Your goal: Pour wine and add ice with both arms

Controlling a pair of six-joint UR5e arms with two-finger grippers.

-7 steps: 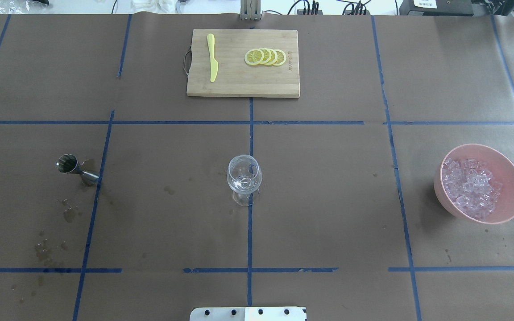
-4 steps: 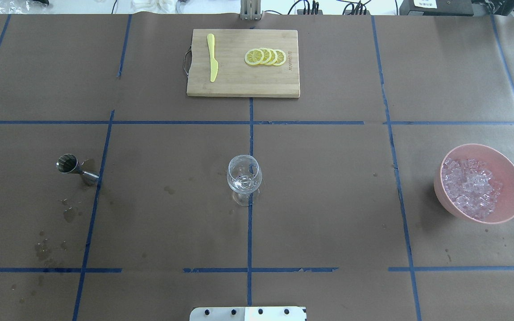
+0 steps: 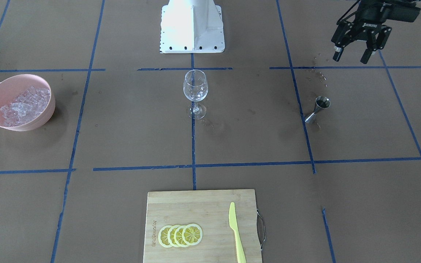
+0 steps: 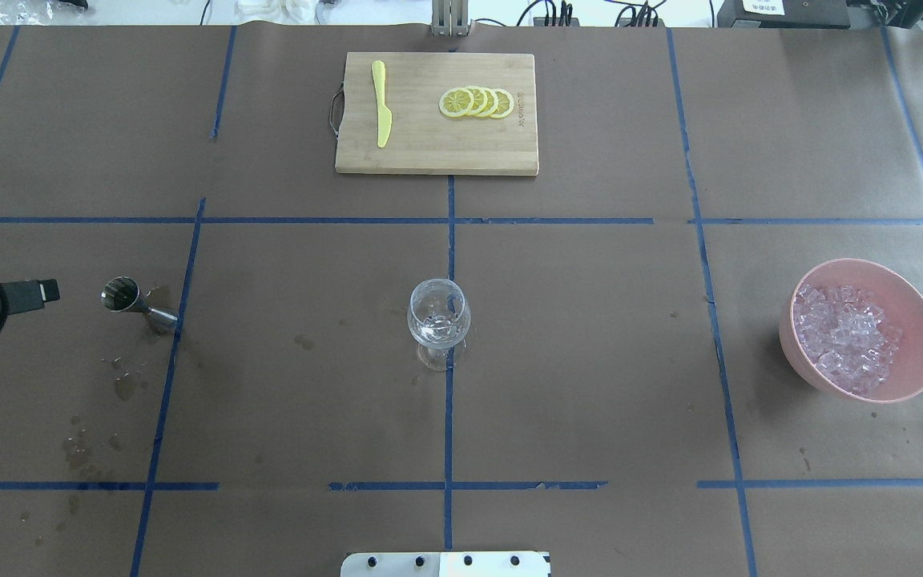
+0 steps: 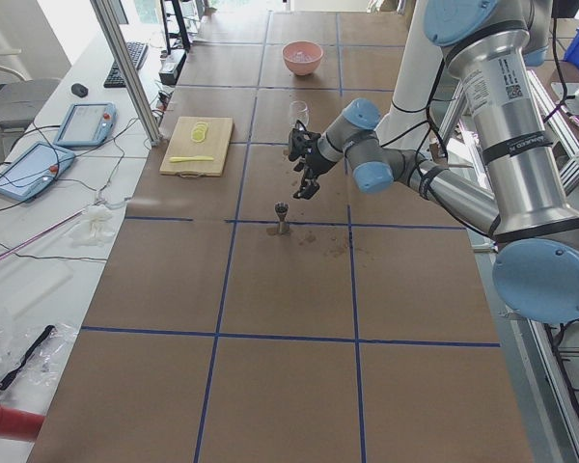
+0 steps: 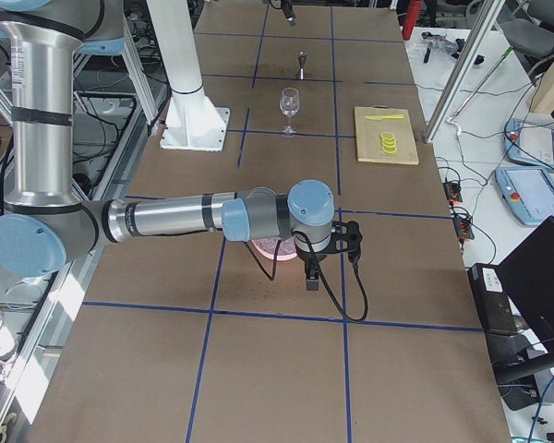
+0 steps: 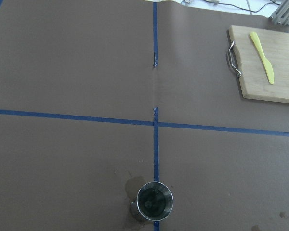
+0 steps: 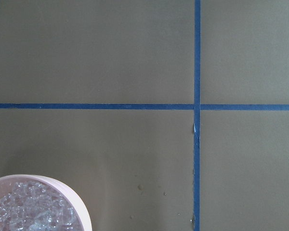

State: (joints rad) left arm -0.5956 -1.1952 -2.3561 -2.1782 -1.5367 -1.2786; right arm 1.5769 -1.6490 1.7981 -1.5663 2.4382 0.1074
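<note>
We are hovering the left tool, released and empty, near the jigger carrying the wine, ready to grasp it. The right tool, empty, though whether open or closed we cannot tell, is hanging by the bowl of ice. The glass is standing central on the tabletop.

Table covered in brown paper, gridded with blue tape. Left arm, near and large, reaches in from the right edge. Its gripper hangs above the table, between the wine glass beyond and an upright steel jigger nearer the camera. Cutting board carries lemon slices and a yellow knife. Pink bowl stands at the far end.
</note>
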